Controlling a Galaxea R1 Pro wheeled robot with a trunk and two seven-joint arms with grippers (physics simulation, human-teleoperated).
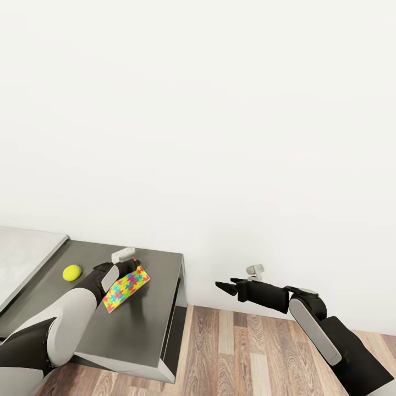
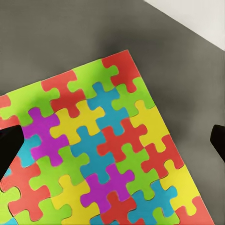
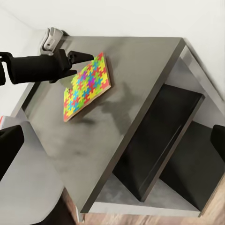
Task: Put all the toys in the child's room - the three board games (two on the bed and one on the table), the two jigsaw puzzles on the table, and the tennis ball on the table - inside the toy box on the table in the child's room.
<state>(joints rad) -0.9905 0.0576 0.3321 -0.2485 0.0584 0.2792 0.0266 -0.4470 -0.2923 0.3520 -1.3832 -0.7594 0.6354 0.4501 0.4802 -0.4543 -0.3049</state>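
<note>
Tennis ball (image 1: 71, 272) sits near the dark desk (image 1: 137, 341) wing's left edge. Left end effector (image 1: 133, 265) is at the jigsaw puzzle (image 1: 126, 289), can't tell if it's clamped yet. Right end effector (image 1: 224, 286) idles open off the desk. Next: grip, lift, find the toy box.

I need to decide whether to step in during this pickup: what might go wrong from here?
The thin multicoloured jigsaw puzzle square lies flat on the dark grey table wing, so the left pincer may slide over it without gripping. A sideways push might also send the small yellow-green tennis ball nearby rolling.
</note>
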